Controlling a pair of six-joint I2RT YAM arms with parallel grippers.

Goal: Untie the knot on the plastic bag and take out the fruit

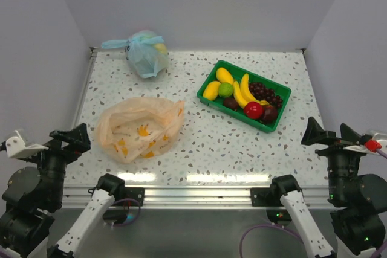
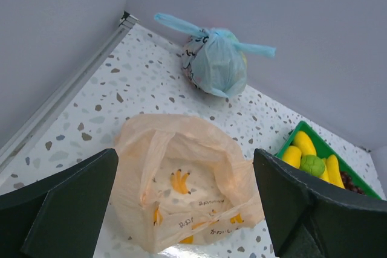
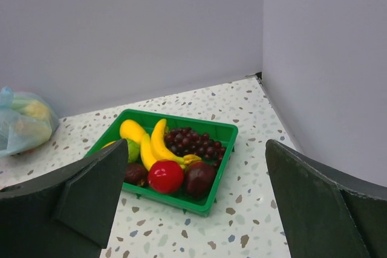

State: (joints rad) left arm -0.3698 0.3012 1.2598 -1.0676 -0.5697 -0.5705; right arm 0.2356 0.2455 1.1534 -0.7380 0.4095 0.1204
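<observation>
The plastic bag point(image 1: 140, 128) lies slack and flat near the near-left corner of the worktop, its mouth turned up and loose; you see no tied ears where the knot should be, so it reads as undone. The fruit point(image 1: 245, 93) sits packed in the green tray point(image 1: 282, 112) right of centre, towards the far edge, well apart from the bag; the job looks all but finished.

What remains, as I judge it, is a check that nothing is left inside. The yellow shapes showing through the film in the left wrist view are probably only printed bananas, though the crumpled plastic makes that hard to swear to. If you do probe, pinch one lip of the mouth and lift gently, since film this thin will drag the whole bag. Leave the light blue bag point(image 1: 147, 54) at the far-left corner alone.

The left arm point(image 1: 45, 167) is folded back at the near-left corner, the right arm point(image 1: 344, 161) at the near-right; the left jaws and the right jaws are both spread wide, holding nothing.
</observation>
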